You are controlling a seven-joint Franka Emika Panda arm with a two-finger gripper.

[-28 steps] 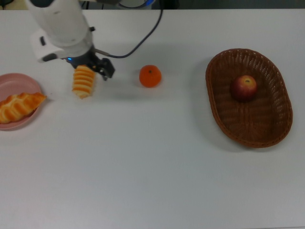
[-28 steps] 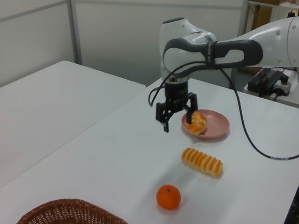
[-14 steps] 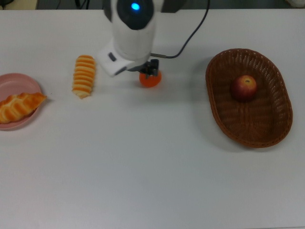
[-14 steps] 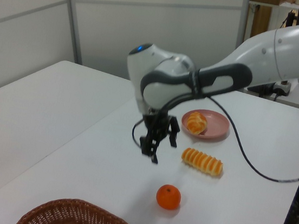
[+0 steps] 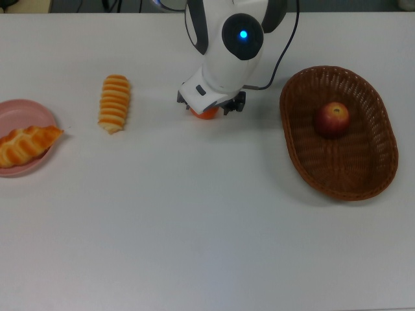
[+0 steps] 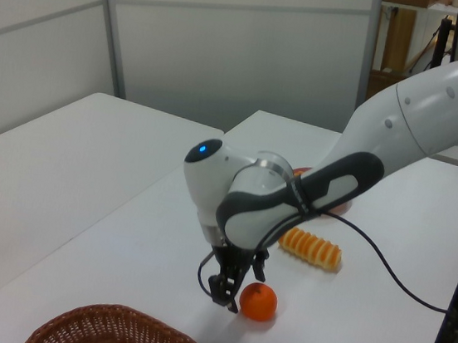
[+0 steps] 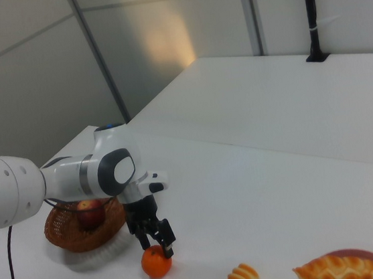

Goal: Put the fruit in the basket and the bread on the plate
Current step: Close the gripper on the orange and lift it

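Note:
The orange tangerine [image 5: 206,114] lies on the white table, mostly hidden under the arm in the top view. My gripper [image 7: 156,242] hangs open just over it, one finger on each side of its top [image 6: 258,302]. The dark red apple [image 5: 332,118] rests inside the brown wicker basket [image 5: 292,146] at the top view's right. The ridged roll [image 5: 114,103] lies bare on the table to the top view's left of the tangerine. The braided loaf [image 5: 26,144] sits on the pink plate [image 5: 26,110] at the top view's left edge.
A black cable [image 6: 399,280] trails from the arm over the table behind the roll. The table's near half in the top view holds nothing. In the left view the arm covers most of the plate.
My gripper has moved from beside the ridged roll to the top view's right and come down over the tangerine. The fruit, the bread, the basket and the plate stayed put.

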